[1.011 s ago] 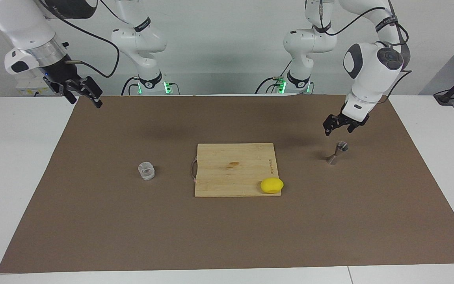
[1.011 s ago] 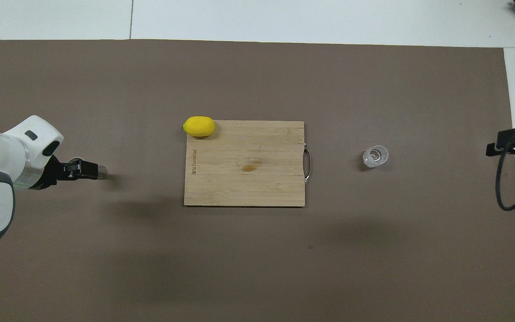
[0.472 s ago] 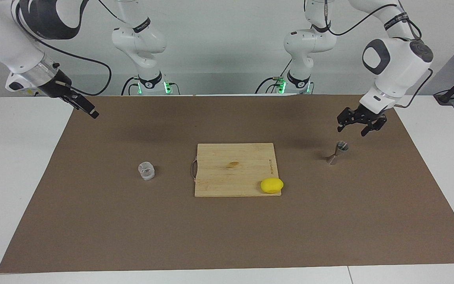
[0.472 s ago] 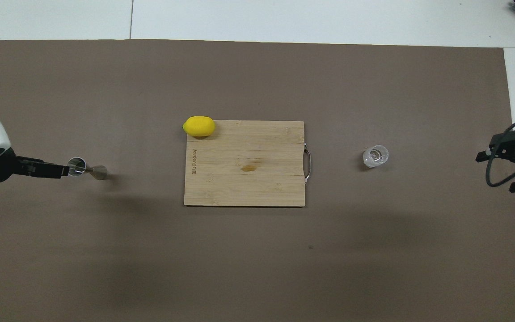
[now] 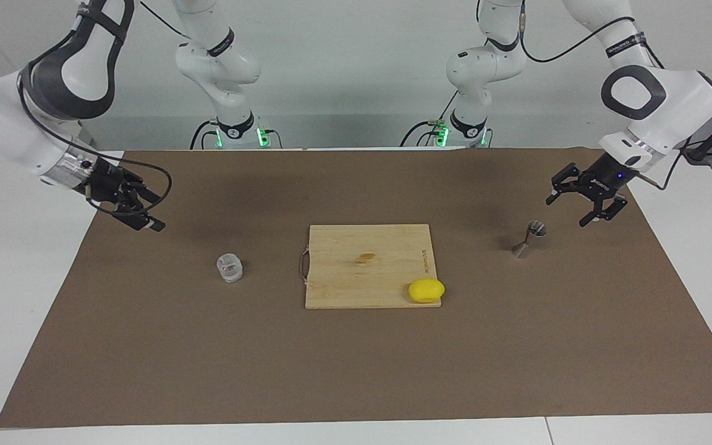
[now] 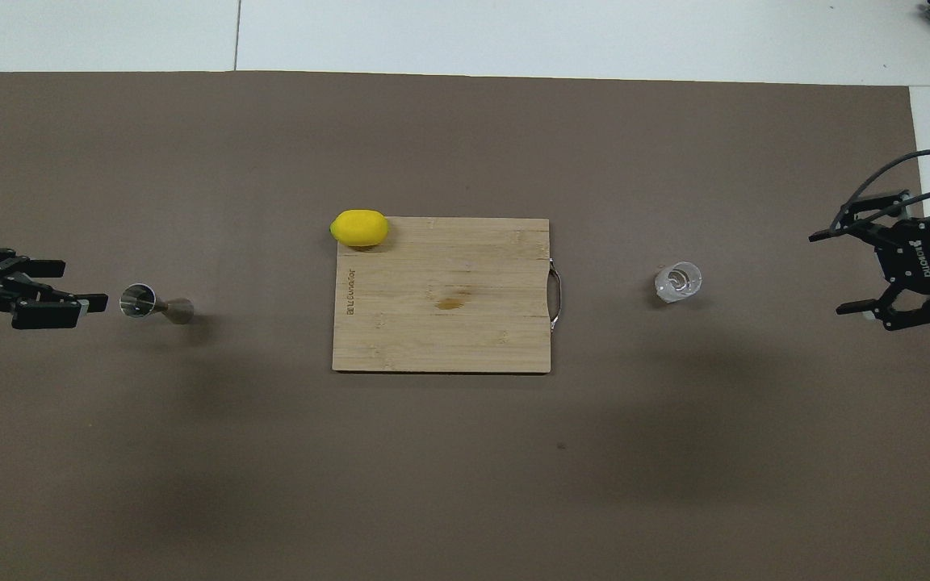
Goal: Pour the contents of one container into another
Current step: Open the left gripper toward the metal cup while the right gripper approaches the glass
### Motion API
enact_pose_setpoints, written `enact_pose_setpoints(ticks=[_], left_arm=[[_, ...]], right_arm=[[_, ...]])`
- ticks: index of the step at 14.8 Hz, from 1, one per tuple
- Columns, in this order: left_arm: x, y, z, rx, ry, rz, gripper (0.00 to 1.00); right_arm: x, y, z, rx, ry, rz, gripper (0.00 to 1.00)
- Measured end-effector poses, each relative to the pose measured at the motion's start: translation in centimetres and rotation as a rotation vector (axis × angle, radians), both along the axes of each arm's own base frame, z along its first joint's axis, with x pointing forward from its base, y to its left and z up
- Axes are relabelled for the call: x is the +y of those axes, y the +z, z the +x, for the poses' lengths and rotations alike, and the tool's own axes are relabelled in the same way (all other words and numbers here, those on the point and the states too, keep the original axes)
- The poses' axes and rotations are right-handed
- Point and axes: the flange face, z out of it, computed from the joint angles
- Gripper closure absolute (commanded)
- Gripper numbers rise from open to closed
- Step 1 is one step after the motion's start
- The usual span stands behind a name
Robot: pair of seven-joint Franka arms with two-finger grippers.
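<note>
The glass tumbler point(image 5: 230, 268) stands upright on the desk point(image 5: 146, 346) toward the right arm's end, the metal jigger point(image 5: 529, 238) toward the left arm's. Each gripper, right point(image 5: 138, 210) and left point(image 5: 583, 201), hangs near its vessel with fingers released, empty, apparently lining up grasps for pouring.

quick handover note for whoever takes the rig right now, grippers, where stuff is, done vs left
Left gripper: open, empty, in the air beside the jigger.
Right gripper: open, empty, over the mat at its own end.
Glass tumbler stands on the mat, between the right gripper and the cutting board.
Done: nothing grasped or poured.
Left: pick up the tumbler, pour into the jigger.
</note>
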Motion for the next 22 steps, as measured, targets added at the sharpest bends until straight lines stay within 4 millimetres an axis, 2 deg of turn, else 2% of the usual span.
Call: enact_pose_setpoints(ticks=[5, 10, 14, 16, 18, 22], left_arm=[[-1.0, -3.2, 0.1, -0.177, -0.399, -0.104, 0.00], [1.2, -7.1, 0.5, -0.374, -0.542, -0.371, 0.00], [5.5, -10.3, -0.1, -0.552, -0.600, -0.474, 0.00], [6.7, -11.1, -0.8, -0.640, -0.621, -0.523, 0.00], [6.4, -12.0, -1.0, -0.713, -0.613, -0.602, 0.00], [5.7, -16.2, -1.0, -0.796, -0.571, -0.712, 0.00]], right_arm=[[0.6, -3.8, 1.6, 0.088, -0.162, 0.139, 0.00], [0.6, -7.6, 3.2, 0.183, -0.367, 0.263, 0.00], [-0.1, -11.6, 2.7, 0.302, -0.388, 0.322, 0.00], [-0.4, -13.9, 2.1, 0.365, -0.361, 0.366, 0.00], [-0.5, -15.5, 1.6, 0.401, -0.330, 0.407, 0.00], [-1.3, -18.3, 1.3, 0.418, -0.327, 0.473, 0.00]])
